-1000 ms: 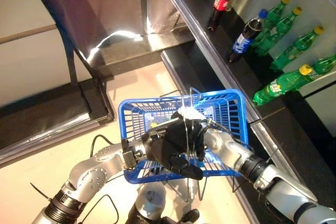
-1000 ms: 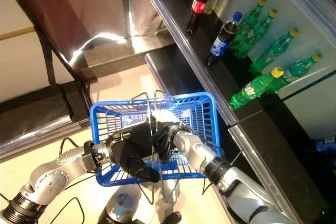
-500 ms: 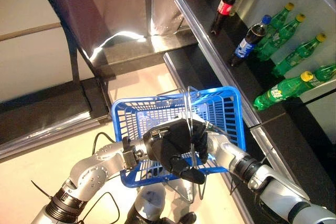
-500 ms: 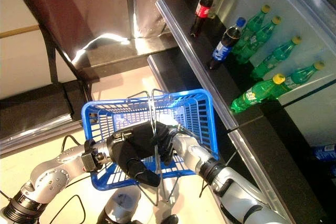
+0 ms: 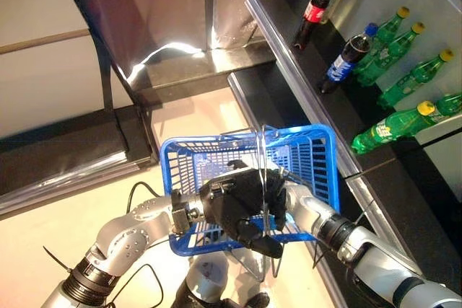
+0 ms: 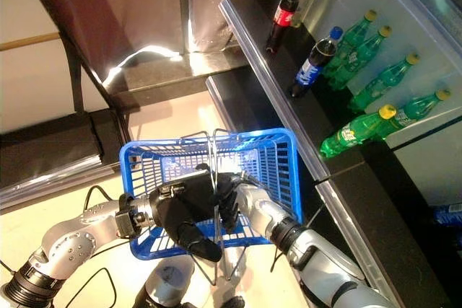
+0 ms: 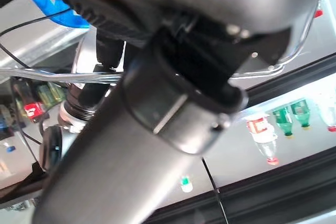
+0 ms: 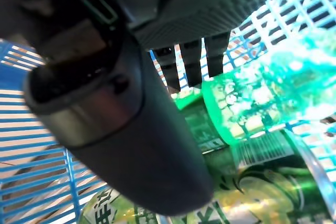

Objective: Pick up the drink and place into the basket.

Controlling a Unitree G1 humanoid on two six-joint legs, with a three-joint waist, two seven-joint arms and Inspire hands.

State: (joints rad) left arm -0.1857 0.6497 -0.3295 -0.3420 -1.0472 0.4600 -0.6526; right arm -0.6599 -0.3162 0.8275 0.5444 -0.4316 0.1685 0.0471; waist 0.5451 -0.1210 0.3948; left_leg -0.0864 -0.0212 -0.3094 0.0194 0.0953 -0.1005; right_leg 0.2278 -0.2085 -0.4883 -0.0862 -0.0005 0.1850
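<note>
Green bottle inside blue basket; release under way.
Right hand fingers are opening to let it go, left hand clenches the handle; snagging wire could tip the basket.

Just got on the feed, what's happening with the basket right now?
The robot's left hand holds the blue plastic basket by its wire handles. The right hand is down inside it with a green drink bottle; its fingers are opening to let go. More green and dark bottles stand on the black shelf.
</note>
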